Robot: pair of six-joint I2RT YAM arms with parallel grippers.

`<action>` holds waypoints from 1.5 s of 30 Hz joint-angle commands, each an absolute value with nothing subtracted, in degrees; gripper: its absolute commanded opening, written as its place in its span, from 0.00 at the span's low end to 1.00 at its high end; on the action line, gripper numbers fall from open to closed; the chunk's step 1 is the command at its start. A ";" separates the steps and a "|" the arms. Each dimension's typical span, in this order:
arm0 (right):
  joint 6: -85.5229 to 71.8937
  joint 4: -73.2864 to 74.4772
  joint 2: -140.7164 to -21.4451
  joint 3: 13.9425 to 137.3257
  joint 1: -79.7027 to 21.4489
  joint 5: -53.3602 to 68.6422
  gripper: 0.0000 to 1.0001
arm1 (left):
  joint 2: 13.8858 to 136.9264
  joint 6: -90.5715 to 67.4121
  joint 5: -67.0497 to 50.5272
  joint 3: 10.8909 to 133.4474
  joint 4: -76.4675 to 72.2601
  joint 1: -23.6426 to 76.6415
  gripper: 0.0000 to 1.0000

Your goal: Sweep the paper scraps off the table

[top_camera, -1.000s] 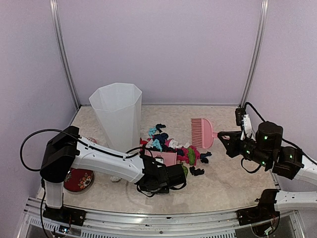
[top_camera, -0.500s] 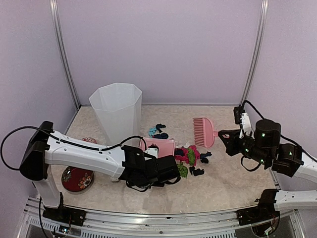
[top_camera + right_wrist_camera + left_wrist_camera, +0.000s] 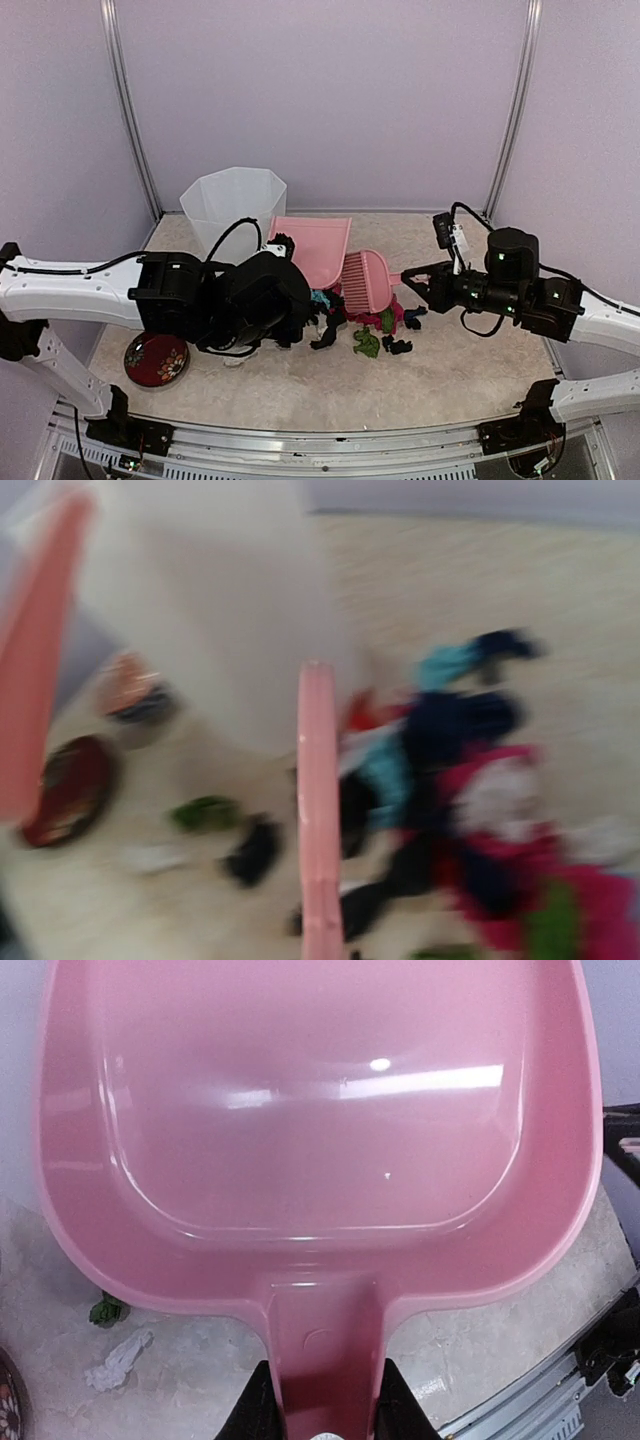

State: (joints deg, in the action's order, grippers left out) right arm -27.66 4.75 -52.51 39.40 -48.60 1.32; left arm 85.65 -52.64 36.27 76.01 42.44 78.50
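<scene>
Seen from above, two robot arms reach in from either side over a beige, stone-patterned table (image 3: 450, 370).

The left fingers (image 3: 252, 1418) pinch the handle of a pink dustpan (image 3: 310, 250), one black finger on each side of the handle. The dustpan is lifted off the table and tilted, with its wide mouth pointing away from the arm. It hangs just to the right of a tall white bin (image 3: 235, 205) that stands near the back of the table.

The right fingers (image 3: 420, 280) are pressed together on the handle of a pink brush (image 3: 365, 282). The brush head sits just beside the dustpan's lower right corner.

The paper scraps (image 3: 385, 320) lie in a loose heap near the middle of the table, between the two arms and right under the brush. They are black, magenta, green and teal. A green bit and a black bit lie a little apart on the near side of the heap. The left wrist view shows one green and one white bit on the table beneath the dustpan.

A red patterned dish (image 3: 157, 360) rests at the near left.
</scene>
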 commanded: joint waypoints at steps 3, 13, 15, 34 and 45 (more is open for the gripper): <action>-38.82 -12.04 -61.64 38.24 -53.21 15.23 0.00 | 74.83 -38.27 34.38 73.22 32.52 78.94 0.00; -47.01 -21.14 -86.70 50.01 -60.25 19.03 0.00 | 65.87 -29.50 32.33 73.15 31.69 78.21 0.00; -47.78 -21.83 -92.05 53.82 -61.33 20.14 0.00 | 64.50 -29.08 32.35 72.52 31.92 77.85 0.00; -46.27 -10.52 -117.81 76.28 -61.88 14.00 0.00 | 57.71 -29.27 29.15 65.99 31.29 75.09 0.00; -41.33 -7.33 -106.05 63.85 -52.22 8.04 0.00 | 58.04 -29.56 27.59 64.67 29.00 73.50 0.00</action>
State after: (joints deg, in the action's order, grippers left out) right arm -44.80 -11.55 -110.50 67.48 -55.81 13.50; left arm 58.17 -29.54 28.67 64.62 32.03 74.17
